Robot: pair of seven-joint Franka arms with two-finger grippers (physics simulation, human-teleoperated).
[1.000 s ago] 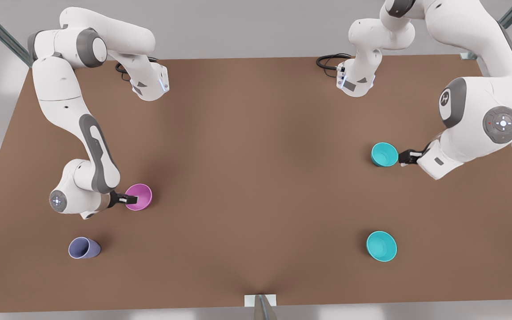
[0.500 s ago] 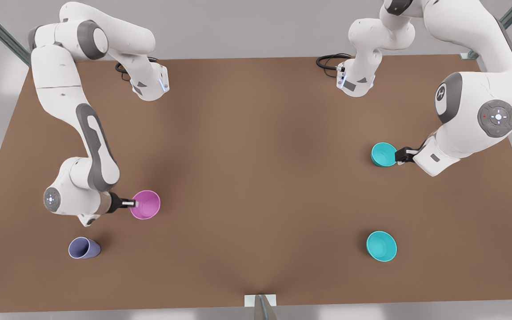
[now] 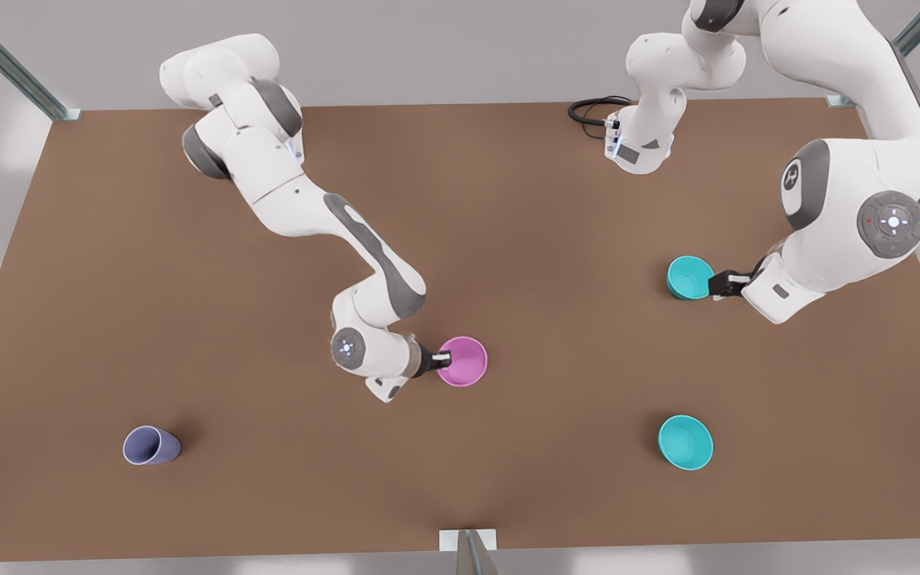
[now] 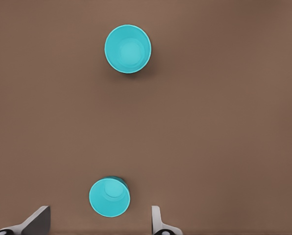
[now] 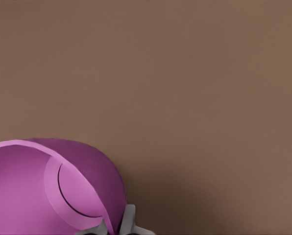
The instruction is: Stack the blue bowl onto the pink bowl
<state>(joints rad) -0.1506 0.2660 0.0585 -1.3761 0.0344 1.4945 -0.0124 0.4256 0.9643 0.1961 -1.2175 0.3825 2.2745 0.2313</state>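
Pink first. Front view: the pink bowl (image 3: 462, 361) sits near mid surface (image 3: 524, 200), w/ the right end effector (image 3: 438, 361) clamped on the rim at the side toward the front view's left. The blue bowl (image 3: 685, 442), the wider, shallower teal one, rests alone toward the front view's lower right, well apart from the pink bowl and from both arms. A second teal bowl (image 3: 688, 277), smaller and deeper, stands farther back. The left end effector (image 3: 720, 283) is just beside its rim. A lavender cup (image 3: 150, 446) lies at the front view's lower left, out of play.

Left wrist view: fingers wide apart, nothing gripped. The smaller teal bowl is between and below them, the blue bowl farther off on bare surface.

Right wrist view: fingers closed on the pink bowl's wall, bowl tilted. Can't tell if it's clear of the surface.

Step in hand, as I read it: pink bowl is being carried or positioned as the stack base, and blue isn't picked yet. Next calls for setting pink down level and letting go. The left arm also looks lined up on the wrong teal bowl and needs to shift to the wider one, grip its rim, lift, and centre it over pink before lowering.
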